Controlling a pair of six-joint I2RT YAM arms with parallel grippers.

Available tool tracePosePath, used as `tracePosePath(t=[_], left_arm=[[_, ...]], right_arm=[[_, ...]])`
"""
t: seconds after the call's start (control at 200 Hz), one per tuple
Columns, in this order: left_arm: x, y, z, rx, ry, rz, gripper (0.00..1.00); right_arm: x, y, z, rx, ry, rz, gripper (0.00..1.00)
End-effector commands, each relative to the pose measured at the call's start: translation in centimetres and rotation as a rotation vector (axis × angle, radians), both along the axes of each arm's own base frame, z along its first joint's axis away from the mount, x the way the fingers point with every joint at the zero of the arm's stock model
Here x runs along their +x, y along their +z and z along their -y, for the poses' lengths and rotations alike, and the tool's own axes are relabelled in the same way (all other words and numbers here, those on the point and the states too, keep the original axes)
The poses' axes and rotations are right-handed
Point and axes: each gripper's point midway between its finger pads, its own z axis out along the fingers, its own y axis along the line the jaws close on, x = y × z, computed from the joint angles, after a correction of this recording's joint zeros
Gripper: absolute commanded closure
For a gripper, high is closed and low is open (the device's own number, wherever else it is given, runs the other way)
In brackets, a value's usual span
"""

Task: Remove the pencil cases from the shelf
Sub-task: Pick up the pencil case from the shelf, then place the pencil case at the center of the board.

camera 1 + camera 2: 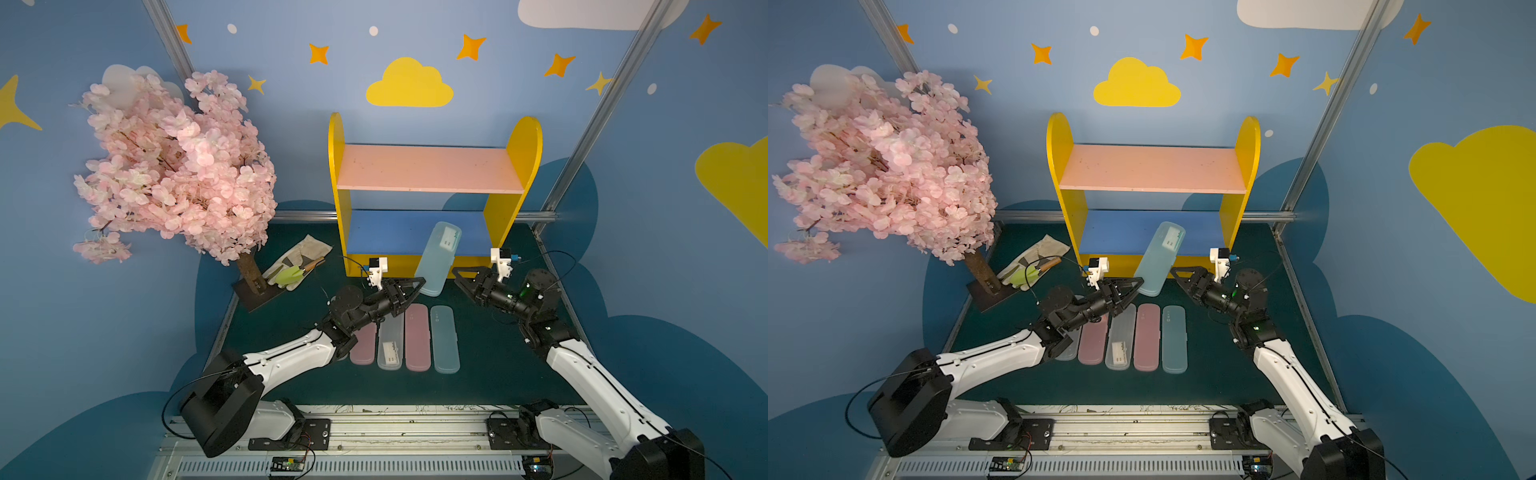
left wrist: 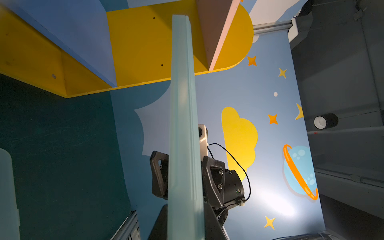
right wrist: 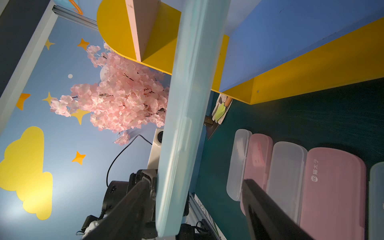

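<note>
Item: pale teal frosted plastic pencil case (image 1: 436,257), the only one of six not yet laid down. We log it tilted, its far end over the blue lower board of the yellow-sided two-tier wooden shelf (image 1: 524,145). The left gripper (image 1: 417,286) pinches its near end, apparently to pass it to the right gripper. The right gripper (image 1: 459,276) hovers just beside it, jaws apart, perhaps to take it. The five other cases (image 1: 1147,337) lie in a row on the dark green mat (image 1: 1225,374), off the shelf.

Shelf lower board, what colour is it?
The lower board is blue, clearest in a top view.
</note>
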Motion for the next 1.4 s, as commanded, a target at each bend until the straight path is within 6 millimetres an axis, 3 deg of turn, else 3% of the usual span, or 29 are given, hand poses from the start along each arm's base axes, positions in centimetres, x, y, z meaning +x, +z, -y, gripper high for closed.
tracePosePath(t=[0.0,0.23,0.526,0.826,0.971,1.126,1.287,1.392], left_arm=[[-0.9,1.0,-0.2,-0.005,-0.013,0.043,0.96],[-1.4,1.3,-0.6,0.000,-0.011,0.055,0.96],[-1.8,1.5,-0.7,0.016,-0.014,0.059,0.96],[-2.0,1.7,-0.3,0.016,-0.036,0.070,0.96],[-2.0,1.8,-0.2,0.019,-0.043,0.072,0.95],[-2.0,1.6,-0.1,0.033,-0.044,0.067,0.78],[-1.6,0.7,-0.7,0.083,0.001,0.051,0.31],[-1.5,-0.5,-1.9,0.171,0.052,0.040,0.16]], right_arm=[[0.4,3.0,-0.9,0.047,0.011,0.078,0.29],[1.1,3.9,-2.1,0.061,0.022,0.083,0.38],[1.5,3.8,-2.8,0.097,0.033,0.060,0.62],[1.7,3.7,-3.5,0.115,0.057,0.045,0.60],[1.7,3.7,-3.7,0.117,0.061,0.044,0.67],[1.8,3.1,-3.7,0.111,0.057,0.032,0.80],[1.9,1.5,-3.7,0.079,0.061,0.002,0.81],[1.6,-0.5,-3.3,0.022,0.065,-0.029,0.82]])
